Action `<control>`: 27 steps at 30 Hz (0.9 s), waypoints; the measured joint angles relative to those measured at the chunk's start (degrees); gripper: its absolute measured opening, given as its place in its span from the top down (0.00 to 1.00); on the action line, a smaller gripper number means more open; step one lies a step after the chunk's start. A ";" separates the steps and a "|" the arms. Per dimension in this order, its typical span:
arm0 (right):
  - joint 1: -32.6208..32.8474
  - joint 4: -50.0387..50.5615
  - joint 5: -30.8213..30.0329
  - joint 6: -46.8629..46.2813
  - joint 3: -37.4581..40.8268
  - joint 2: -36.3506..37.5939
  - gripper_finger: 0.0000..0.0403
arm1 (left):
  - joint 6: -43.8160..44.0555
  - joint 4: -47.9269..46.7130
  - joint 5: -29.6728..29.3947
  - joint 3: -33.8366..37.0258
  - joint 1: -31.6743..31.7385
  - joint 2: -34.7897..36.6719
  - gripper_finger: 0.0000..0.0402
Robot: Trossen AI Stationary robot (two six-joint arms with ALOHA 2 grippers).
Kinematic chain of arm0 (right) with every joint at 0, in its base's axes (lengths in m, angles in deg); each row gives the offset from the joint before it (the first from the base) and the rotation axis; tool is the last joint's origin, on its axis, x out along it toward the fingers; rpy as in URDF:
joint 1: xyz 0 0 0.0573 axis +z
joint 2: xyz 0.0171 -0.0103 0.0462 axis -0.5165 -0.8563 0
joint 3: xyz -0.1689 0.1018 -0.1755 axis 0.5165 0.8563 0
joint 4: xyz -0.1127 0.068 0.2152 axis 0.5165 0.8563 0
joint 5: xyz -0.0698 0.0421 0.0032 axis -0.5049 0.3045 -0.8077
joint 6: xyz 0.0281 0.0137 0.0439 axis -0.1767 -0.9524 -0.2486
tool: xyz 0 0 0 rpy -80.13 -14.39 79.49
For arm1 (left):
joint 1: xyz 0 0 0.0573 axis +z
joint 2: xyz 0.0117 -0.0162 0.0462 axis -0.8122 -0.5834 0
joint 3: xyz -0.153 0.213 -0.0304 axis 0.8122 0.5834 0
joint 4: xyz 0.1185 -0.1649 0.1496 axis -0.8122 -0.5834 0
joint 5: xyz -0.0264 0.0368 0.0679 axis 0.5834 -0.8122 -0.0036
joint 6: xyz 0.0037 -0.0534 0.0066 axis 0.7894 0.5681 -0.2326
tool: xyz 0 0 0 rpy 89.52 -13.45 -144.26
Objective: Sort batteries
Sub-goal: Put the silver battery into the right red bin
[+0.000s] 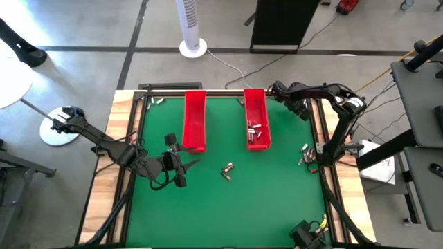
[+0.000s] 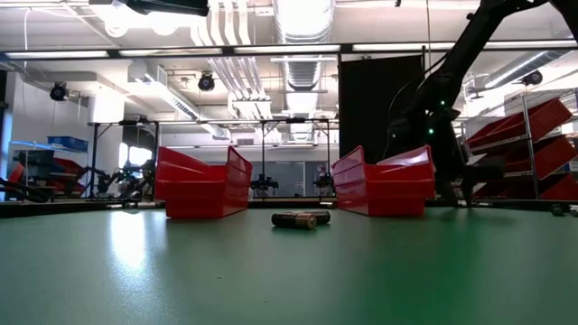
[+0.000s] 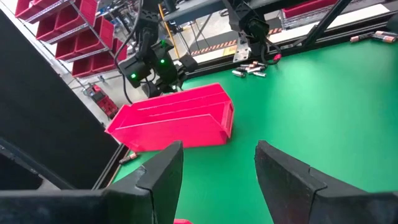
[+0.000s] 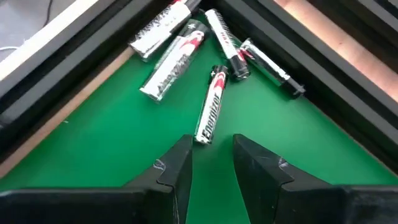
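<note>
Right gripper (image 4: 211, 163) is working the far right corner of the counter (image 1: 277, 200), where several batteries are lying bunched against the black frame. Nearest one, the Energizer battery (image 4: 210, 114), is lying just ahead of the jaws, long axis running nearly straight away from them, near end sitting right at the gap between the fingertips. Jaws are standing narrowly apart, a slim gap only a little wider than that battery, and nothing is between them yet; no contact visible. Four other corner batteries (image 4: 173, 64) are fanning out beyond it toward the corner, some touching each other.

Judgement: the coming move is turning on that lengthwise alignment. The battery is pointing into the gap rather than lying across it, so the jaws will be pinching along its sides only if they come forward over it squarely; a slight skew risks nudging it into the pile.

Left gripper (image 1: 181, 163) is waiting over the near left part of the counter, jaws moderately open, holding nothing. Two loose batteries (image 1: 227, 169) are lying mid-counter, nearer the left arm than the right. Right red tray (image 1: 255, 117) is already holding a few batteries at its near end; left red tray (image 1: 194, 119) is looking empty in the high view. A few more batteries (image 1: 304, 155) are lying by the right edge.
</note>
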 joint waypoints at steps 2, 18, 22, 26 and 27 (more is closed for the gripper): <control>0.00 0.00 -0.08 -0.45 0.65 0.12 0.74 | 0.24 -0.08 0.00 0.00 0.01 0.00 0.55; -0.20 0.92 -6.25 -1.05 1.66 0.35 0.74 | 1.24 -1.47 0.00 0.00 0.01 0.00 0.55; -0.20 0.60 -7.04 -1.25 1.66 0.35 0.76 | 1.26 -1.47 0.00 0.00 0.01 0.00 0.55; -0.20 0.40 -6.90 0.34 1.66 0.35 0.78 | 1.26 -1.47 0.00 0.00 0.01 0.00 0.55; -0.20 0.30 -6.70 1.14 1.68 0.35 0.79 | 1.26 -1.47 0.00 0.00 0.01 0.00 0.55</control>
